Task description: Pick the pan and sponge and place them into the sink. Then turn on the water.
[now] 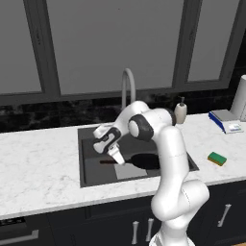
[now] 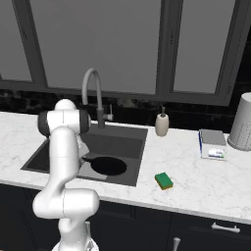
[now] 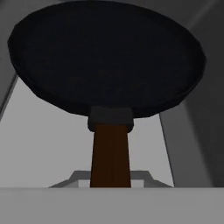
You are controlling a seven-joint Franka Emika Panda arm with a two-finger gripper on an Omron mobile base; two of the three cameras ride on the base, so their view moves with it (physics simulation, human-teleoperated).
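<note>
While the arm bends low over the sink (image 1: pixel 86 158), the pan (image 2: pixel 109 165) lies flat inside the basin, on the side away from the faucet (image 1: pixel 127 86) and partly over the lighter grey square (image 1: pixel 129 171) at the bottom. Its brown handle (image 3: pixel 110 155) runs straight back toward the hand, and in the hand view the round black pan fills the upper half with that handle leading down to the bottom edge. And the gripper (image 1: pixel 115 156) hangs right down in the sink, just at the handle! Are the fingers apart or clamped on it? Can't tell, the tips just show on either side of the handle in the hand view. Over on the marble counter (image 1: pixel 38 163), the sponge (image 2: pixel 163 181) sits outside the sink, near its corner on the side away from the arm. Behind the sink, beside the faucet, stands a soap bottle (image 2: pixel 162 124).
</note>
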